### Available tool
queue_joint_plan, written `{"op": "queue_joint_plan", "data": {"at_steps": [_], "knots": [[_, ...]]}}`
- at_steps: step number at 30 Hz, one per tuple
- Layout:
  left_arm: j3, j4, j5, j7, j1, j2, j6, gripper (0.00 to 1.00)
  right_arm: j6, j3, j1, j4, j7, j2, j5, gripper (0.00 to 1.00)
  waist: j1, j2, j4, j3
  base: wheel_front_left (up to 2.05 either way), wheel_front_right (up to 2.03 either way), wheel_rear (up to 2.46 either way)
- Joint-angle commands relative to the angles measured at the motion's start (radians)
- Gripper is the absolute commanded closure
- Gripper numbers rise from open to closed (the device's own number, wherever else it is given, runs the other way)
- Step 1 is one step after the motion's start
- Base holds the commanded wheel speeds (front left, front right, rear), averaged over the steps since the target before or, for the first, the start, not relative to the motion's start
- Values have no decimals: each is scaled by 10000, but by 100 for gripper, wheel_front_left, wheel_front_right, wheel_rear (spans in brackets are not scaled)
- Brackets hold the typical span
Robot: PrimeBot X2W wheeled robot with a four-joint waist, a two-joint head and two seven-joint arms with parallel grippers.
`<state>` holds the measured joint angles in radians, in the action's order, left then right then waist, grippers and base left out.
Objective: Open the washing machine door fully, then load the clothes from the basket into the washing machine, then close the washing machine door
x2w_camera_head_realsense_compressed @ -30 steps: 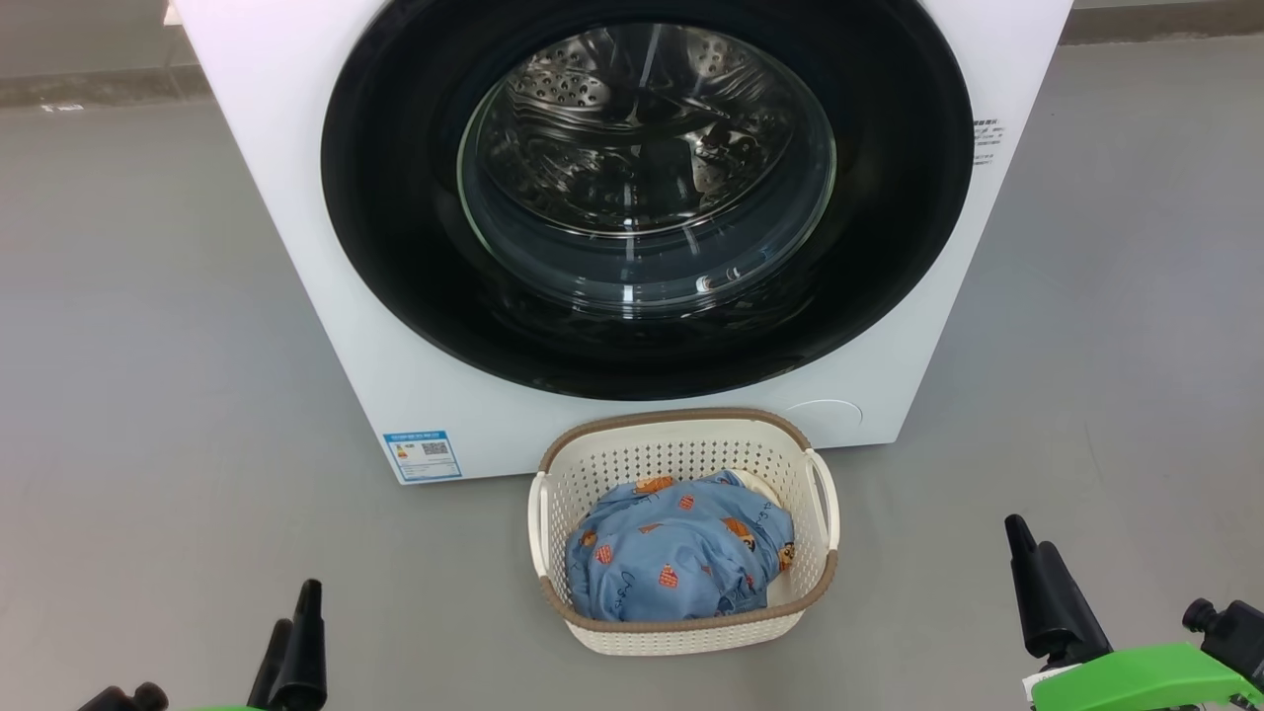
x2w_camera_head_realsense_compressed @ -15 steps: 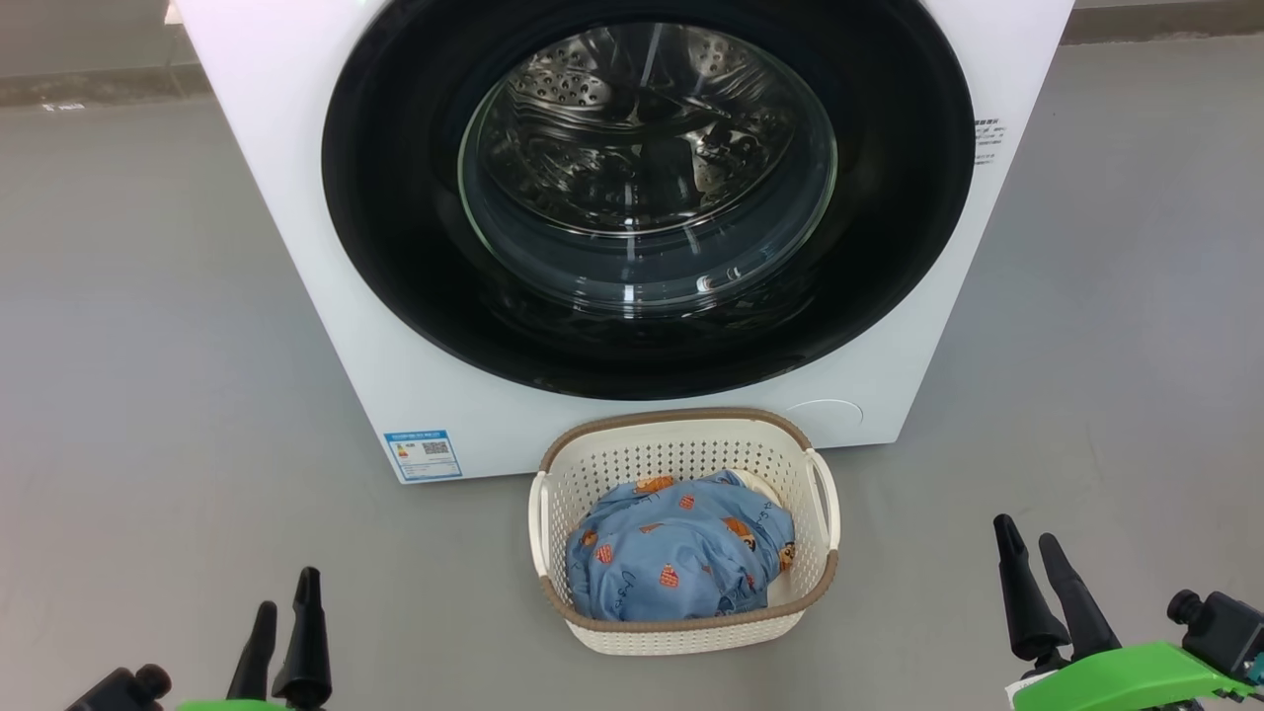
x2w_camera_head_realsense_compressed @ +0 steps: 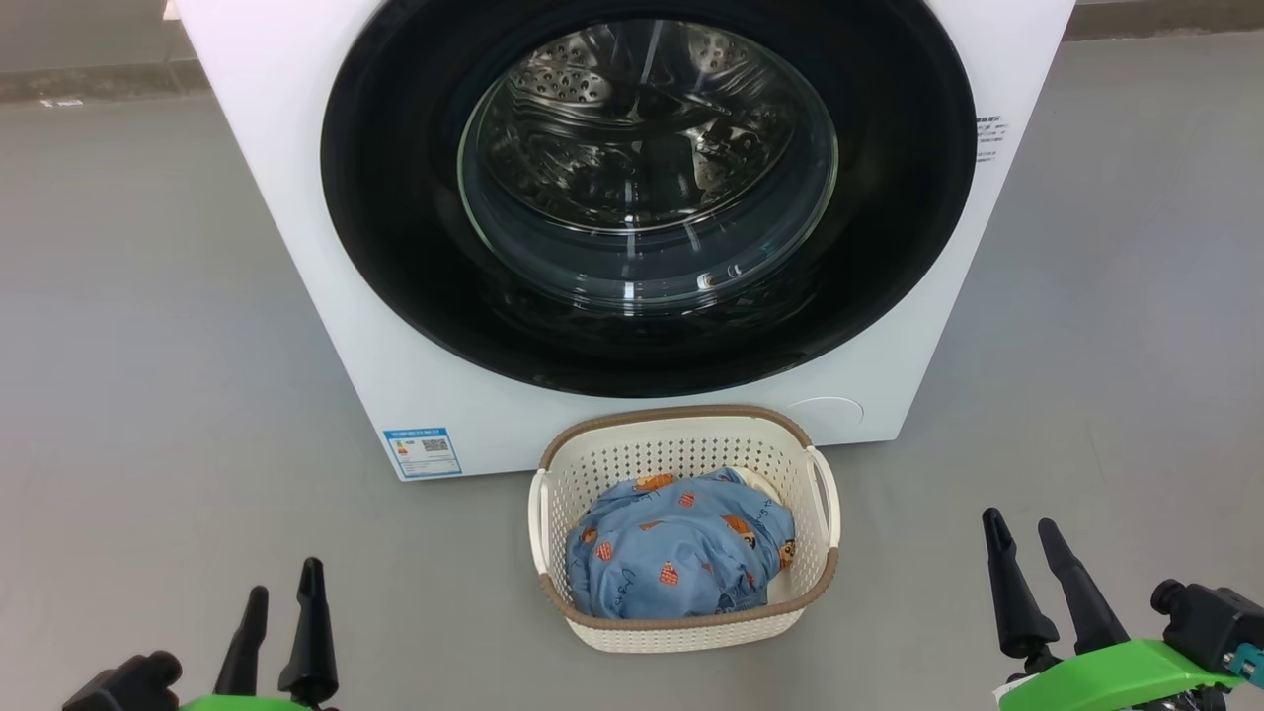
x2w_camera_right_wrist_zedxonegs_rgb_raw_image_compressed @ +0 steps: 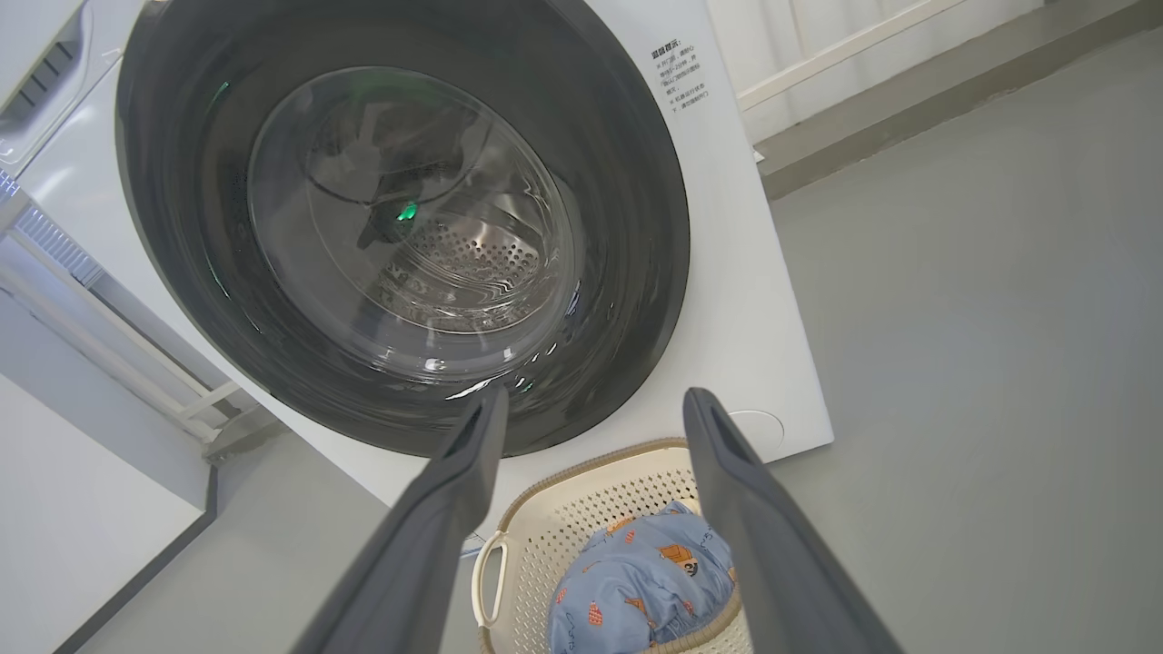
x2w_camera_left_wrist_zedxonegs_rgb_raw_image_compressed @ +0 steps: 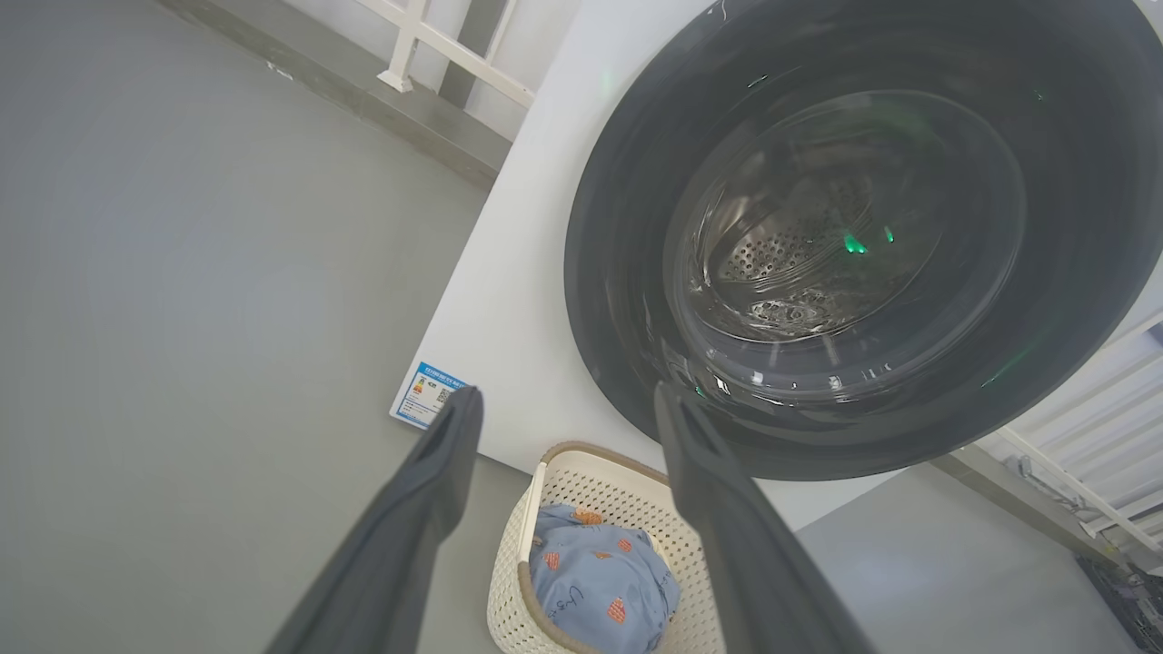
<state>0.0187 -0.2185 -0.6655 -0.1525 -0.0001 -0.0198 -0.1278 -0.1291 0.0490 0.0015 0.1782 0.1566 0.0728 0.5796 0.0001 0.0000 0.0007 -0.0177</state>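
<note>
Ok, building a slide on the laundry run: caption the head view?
Left hand and right hand open, low before the shut washing machine door, bear-print clothes heaped in the basket.

The washing machine point(x2w_camera_head_realsense_compressed: 425, 395) carries a blue label point(x2w_camera_head_realsense_compressed: 423, 452) and dark print point(x2w_camera_head_realsense_compressed: 988, 135), neither legible.

The washing machine door point(x2w_camera_head_realsense_compressed: 395, 197) sits flush against the washing machine point(x2w_camera_head_realsense_compressed: 286, 197), barring the drum point(x2w_camera_head_realsense_compressed: 642, 128). The basket point(x2w_camera_head_realsense_compressed: 681, 632) stands just before it, open-topped (clothes point(x2w_camera_head_realsense_compressed: 671, 563) heaped inside), with grey floor point(x2w_camera_head_realsense_compressed: 148, 346) open on both sides.
</note>
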Motion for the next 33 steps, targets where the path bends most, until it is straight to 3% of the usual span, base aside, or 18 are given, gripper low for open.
{"op": "queue_joint_plan", "data": {"at_steps": [1, 33], "knots": [[228, 328, 341, -168, -448, -207, -21, 0, -12, -199, -199, -336, 135, 170, -362, 0, -1, 0, 3, -4, 0, 0, 0], [145, 795, 3670, -1080, -502, -303, -29, 0, -16, -482, -143, -815, 1040, 381, -4079, 0, -1, 0, 31, 32, 0, 0, 0]]}}
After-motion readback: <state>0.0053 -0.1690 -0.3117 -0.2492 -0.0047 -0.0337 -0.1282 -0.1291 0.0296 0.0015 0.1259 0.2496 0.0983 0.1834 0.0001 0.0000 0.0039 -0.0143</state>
